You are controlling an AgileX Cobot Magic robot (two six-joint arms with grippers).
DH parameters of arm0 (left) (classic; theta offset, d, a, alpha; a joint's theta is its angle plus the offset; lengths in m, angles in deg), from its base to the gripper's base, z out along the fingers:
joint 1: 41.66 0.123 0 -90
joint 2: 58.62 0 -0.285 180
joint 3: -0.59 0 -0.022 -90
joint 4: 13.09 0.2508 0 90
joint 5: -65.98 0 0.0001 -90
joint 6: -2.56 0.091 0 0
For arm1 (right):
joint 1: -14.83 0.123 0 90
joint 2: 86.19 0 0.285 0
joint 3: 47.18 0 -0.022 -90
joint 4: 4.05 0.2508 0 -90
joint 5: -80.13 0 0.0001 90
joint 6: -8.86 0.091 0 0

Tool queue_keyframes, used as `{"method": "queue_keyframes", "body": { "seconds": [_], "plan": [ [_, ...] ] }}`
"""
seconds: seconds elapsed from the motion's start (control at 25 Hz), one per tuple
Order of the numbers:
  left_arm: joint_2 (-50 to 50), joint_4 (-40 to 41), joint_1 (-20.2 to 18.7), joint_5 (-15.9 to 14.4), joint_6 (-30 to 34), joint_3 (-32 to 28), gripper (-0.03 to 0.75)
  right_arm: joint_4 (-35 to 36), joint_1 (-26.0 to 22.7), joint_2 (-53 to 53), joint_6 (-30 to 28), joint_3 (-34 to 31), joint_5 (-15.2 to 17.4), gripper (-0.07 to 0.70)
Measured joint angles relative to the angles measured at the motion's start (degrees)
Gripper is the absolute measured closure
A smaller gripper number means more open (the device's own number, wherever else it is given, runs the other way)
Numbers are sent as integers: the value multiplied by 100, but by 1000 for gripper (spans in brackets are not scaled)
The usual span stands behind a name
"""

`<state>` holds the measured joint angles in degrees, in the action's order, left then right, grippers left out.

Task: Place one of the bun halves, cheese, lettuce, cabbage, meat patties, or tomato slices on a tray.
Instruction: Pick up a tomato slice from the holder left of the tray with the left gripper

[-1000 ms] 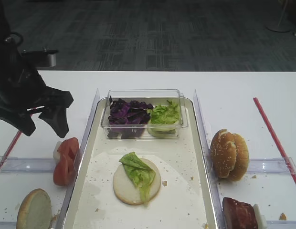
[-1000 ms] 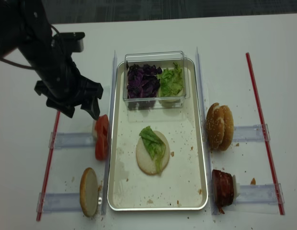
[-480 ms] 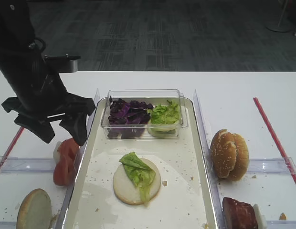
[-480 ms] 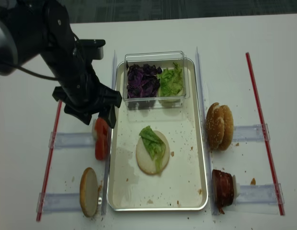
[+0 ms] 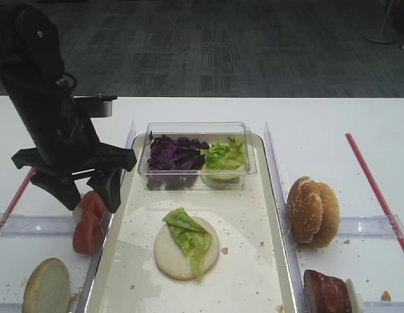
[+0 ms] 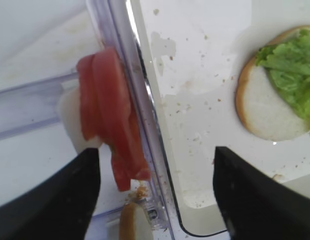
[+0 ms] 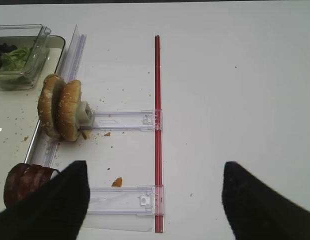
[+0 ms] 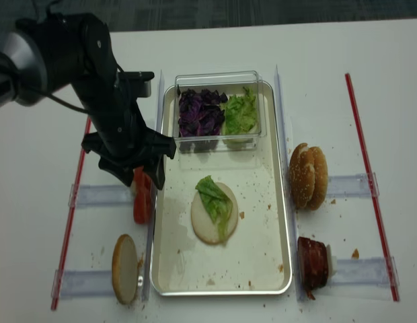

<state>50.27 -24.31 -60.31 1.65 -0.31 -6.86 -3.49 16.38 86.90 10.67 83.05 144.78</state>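
Note:
Red tomato slices [image 6: 107,115] stand on edge in a clear holder just outside the left rim of the tray [image 5: 254,215]. My left gripper [image 6: 154,172] hangs open over them; one finger is left of the slices and the other is over the tray floor, and neither touches them. In the overhead view the left gripper [image 8: 141,180] covers the top of the tomato slices [image 8: 141,205]. A flat bun half [image 5: 169,254] with a lettuce leaf [image 5: 189,235] lies mid-tray. My right gripper [image 7: 154,170] is open above bare table with nothing between its fingers.
A clear tub [image 5: 251,160] at the tray's far end holds purple cabbage [image 5: 173,156] and lettuce [image 5: 223,156]. Sesame buns [image 5: 313,210] and meat patties [image 5: 326,292] stand right of the tray. Another bun half [image 5: 47,287] stands front left. Red strips [image 5: 375,189] border both sides.
My left arm has swung right and down from the table's left side to the tomato slices, and its jaws have narrowed a little. Nothing else has moved.

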Motion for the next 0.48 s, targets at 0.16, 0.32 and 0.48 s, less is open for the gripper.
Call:
{"method": "queue_keyframes", "body": {
  "seconds": [0.16, 0.32, 0.48],
  "plan": [
    [0, -11, 0, 123, 0, 0, 280, 0, 0, 0, 0, 0, 0, 61],
    [0, -48, 0, 248, 0, 0, 283, 0, 0, 0, 0, 0, 0, 61],
    [0, -115, 0, 339, -13, 0, 286, 0, 0, 0, 0, 0, 0, 61]
  ]
}}
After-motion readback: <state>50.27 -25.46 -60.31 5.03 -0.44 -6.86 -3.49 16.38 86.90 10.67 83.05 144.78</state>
